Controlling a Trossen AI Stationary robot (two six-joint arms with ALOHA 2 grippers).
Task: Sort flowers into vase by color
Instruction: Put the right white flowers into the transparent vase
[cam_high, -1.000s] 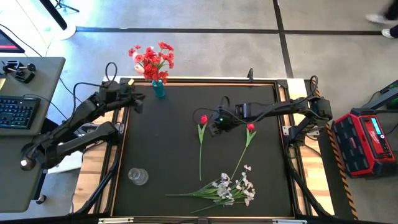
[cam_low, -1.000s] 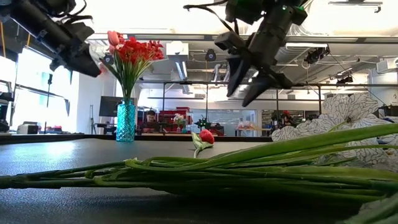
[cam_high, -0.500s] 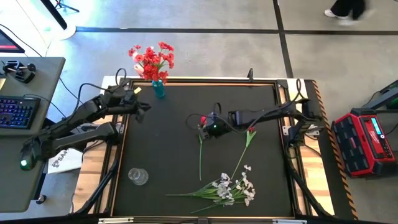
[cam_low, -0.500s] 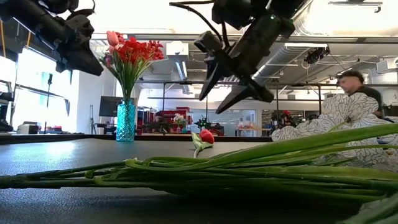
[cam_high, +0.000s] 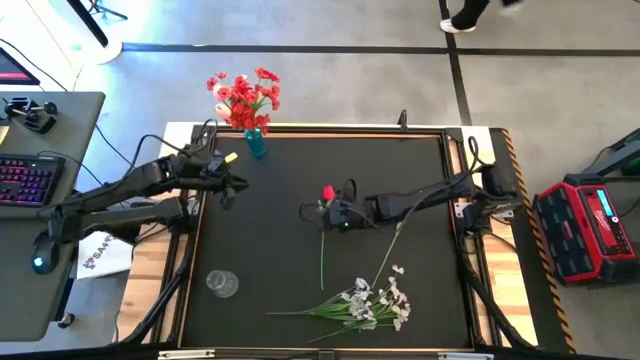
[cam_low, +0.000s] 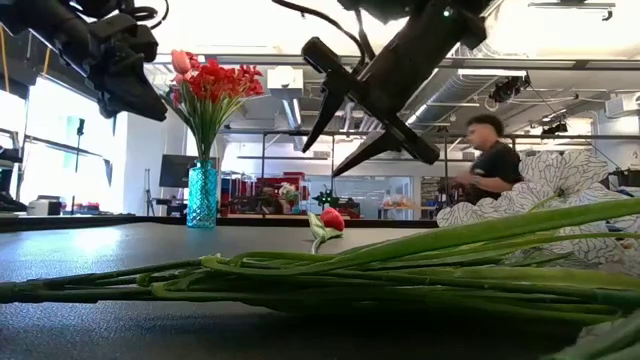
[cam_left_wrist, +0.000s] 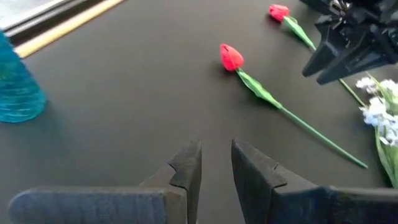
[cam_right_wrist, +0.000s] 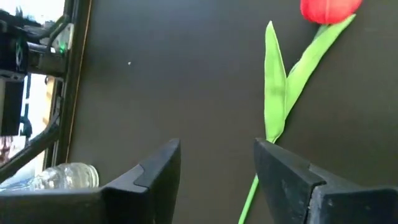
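A red tulip (cam_high: 327, 192) lies flat near the table's middle, its stem running toward the near edge. A second tulip's stem (cam_high: 390, 250) lies to its right, and its bud (cam_left_wrist: 278, 11) shows in the left wrist view. White blossom sprays (cam_high: 375, 300) lie near the front edge. A blue vase (cam_high: 254, 142) with red flowers (cam_high: 243, 95) stands at the far left. My right gripper (cam_high: 318, 212) hovers open above the first tulip's leaf (cam_right_wrist: 273, 93), touching nothing. My left gripper (cam_high: 228, 186) hangs in the air near the left edge, narrowly open and holding nothing.
A clear glass vase (cam_high: 222, 284) stands at the near left. The white sprays' green stems (cam_low: 400, 270) lie across the front of the low view. A raised wooden rim (cam_high: 330, 129) frames the black mat. A person (cam_low: 495, 160) walks in the room beyond.
My right gripper has gone toward the table's left edge and slightly down, rolling as it went, from between the two tulips to above the left tulip's stem. My left gripper has swung toward the near edge and turned toward the table's middle. No flower has moved.
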